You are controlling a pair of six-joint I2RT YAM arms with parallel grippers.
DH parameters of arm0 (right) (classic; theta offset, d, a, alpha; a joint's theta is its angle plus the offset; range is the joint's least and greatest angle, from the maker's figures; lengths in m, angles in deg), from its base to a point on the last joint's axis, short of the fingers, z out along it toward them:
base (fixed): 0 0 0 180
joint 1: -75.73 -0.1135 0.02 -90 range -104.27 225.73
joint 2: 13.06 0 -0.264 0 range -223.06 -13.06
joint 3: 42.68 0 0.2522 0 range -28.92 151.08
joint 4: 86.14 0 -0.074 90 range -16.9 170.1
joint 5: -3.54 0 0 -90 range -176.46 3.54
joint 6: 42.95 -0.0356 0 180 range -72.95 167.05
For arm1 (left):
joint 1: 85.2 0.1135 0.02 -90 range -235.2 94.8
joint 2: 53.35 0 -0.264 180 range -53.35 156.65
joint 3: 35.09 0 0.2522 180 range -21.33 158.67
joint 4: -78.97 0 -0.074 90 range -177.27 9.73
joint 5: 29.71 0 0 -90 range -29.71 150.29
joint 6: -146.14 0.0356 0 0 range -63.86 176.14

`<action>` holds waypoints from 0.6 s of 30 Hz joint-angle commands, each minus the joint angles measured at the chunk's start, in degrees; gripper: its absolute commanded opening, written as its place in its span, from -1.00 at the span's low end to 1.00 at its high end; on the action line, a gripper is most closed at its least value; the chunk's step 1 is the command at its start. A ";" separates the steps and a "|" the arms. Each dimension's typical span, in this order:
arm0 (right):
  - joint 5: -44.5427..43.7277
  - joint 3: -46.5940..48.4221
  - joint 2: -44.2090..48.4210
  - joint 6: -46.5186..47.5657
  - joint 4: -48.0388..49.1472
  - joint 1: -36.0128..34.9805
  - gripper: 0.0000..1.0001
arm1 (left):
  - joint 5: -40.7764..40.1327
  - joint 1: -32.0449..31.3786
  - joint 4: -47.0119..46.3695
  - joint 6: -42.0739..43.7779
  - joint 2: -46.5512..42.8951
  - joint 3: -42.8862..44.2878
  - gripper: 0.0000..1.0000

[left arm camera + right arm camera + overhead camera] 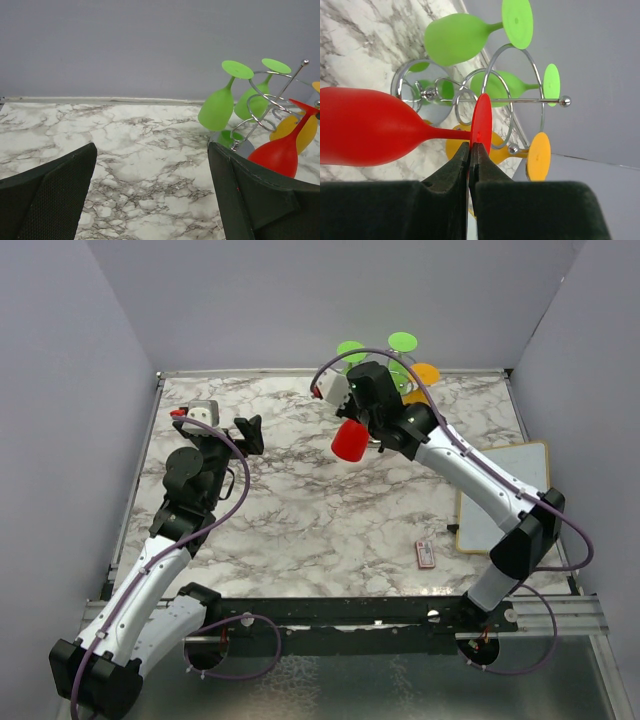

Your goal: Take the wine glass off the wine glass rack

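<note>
The chrome wine glass rack (274,101) stands at the back of the marble table, with a round disc base and looped wire arms; it also shows in the right wrist view (540,95). Two green glasses (217,107) and an orange one (538,156) hang upside down on it. My right gripper (471,146) is shut on the foot disc of a red wine glass (365,125), held tilted just in front of the loops (350,442). I cannot tell if the glass touches the wires. My left gripper (150,200) is open and empty, apart at the left (248,432).
A white board (505,495) lies at the table's right edge, with a small red and white item (425,556) beside it. Grey walls close in the back and both sides.
</note>
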 commanded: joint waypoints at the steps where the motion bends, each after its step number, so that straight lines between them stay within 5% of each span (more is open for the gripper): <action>1: 5.59 -3.54 5.59 -0.28 0.07 -1.21 -0.98 | -0.32 -0.25 -1.04 -0.30 0.05 0.12 0.89; 6: 16.45 -7.10 13.37 -11.64 1.24 -1.25 -0.98 | -0.40 -0.48 -0.87 -0.34 0.84 0.21 0.94; 9: 19.54 -16.09 21.66 -22.23 9.77 -1.23 -0.98 | -0.25 -0.44 -0.18 -0.79 1.65 0.66 0.98; 13: 13.67 -30.52 33.36 -39.38 20.21 -1.27 -0.97 | -0.23 -0.45 2.12 -1.62 2.87 1.95 0.98; 18: 4.42 -40.00 40.73 -60.22 20.66 -1.23 -0.98 | 0.84 -0.45 9.19 -3.66 6.26 6.54 0.98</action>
